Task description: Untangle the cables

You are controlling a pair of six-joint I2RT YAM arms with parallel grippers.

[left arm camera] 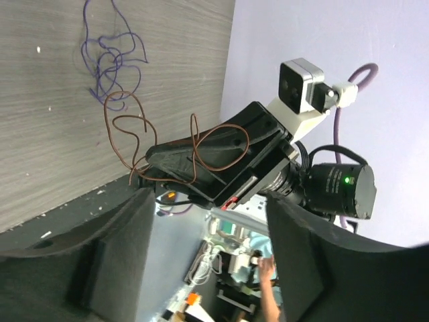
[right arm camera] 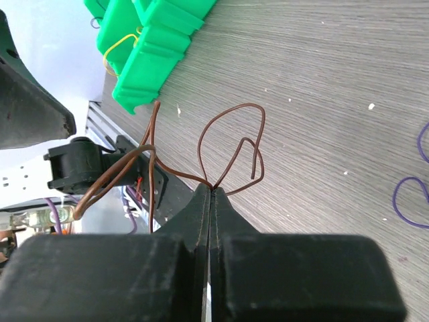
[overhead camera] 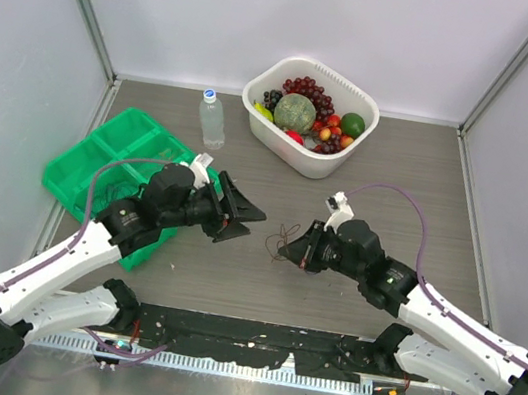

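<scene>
The right hand (right arm camera: 211, 192), bottom centre of its wrist view, is clamped on the brown cable (right arm camera: 241, 105). The left hand (overhead camera: 234, 211), middle left of the top view, gapes wide and holds nothing. The purple cable (left arm camera: 110, 67) lies apart on the counter (right arm camera: 322, 80), upper left of the left wrist view. The brown one looks freed, so the next move is probably to pass it to the left hand.

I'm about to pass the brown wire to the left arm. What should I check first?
1. Right hand shut on the brown cable: ok.
2. Left hand open, holding nothing: ok.
3. Brown cable clear of the purple cable: ok; they only seem to overlap in the left wrist view.
4. Yellow cable out of the way, by the green tray: ok.
</scene>
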